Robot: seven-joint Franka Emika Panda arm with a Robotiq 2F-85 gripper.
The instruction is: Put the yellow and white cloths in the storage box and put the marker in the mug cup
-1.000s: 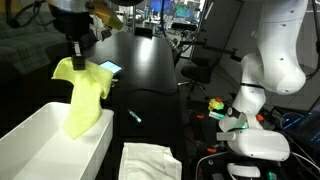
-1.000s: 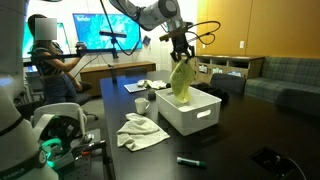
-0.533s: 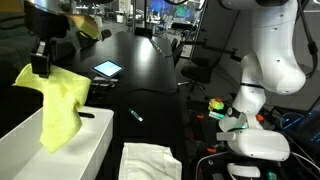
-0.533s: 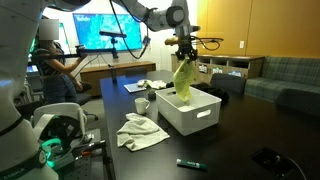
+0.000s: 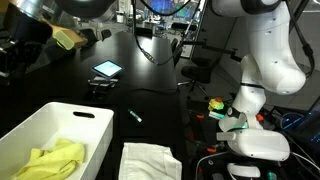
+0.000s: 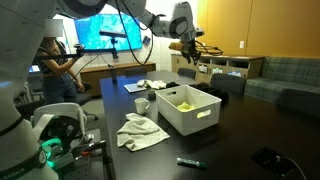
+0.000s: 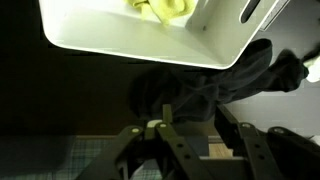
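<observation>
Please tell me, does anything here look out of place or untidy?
Nothing looks spilled or damaged. The white cloth lies crumpled on the table beside the storage box, and the marker lies loose on the table, not in the mug. The yellow cloth sits bunched inside the box.

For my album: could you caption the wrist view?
Yellow cloth lying inside the white storage box, seen from the robot's wrist.

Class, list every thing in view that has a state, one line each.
yellow cloth: lying in the storage box
white cloth: crumpled on the table
marker: lying on the table
mug: upright
gripper: open, empty
</observation>
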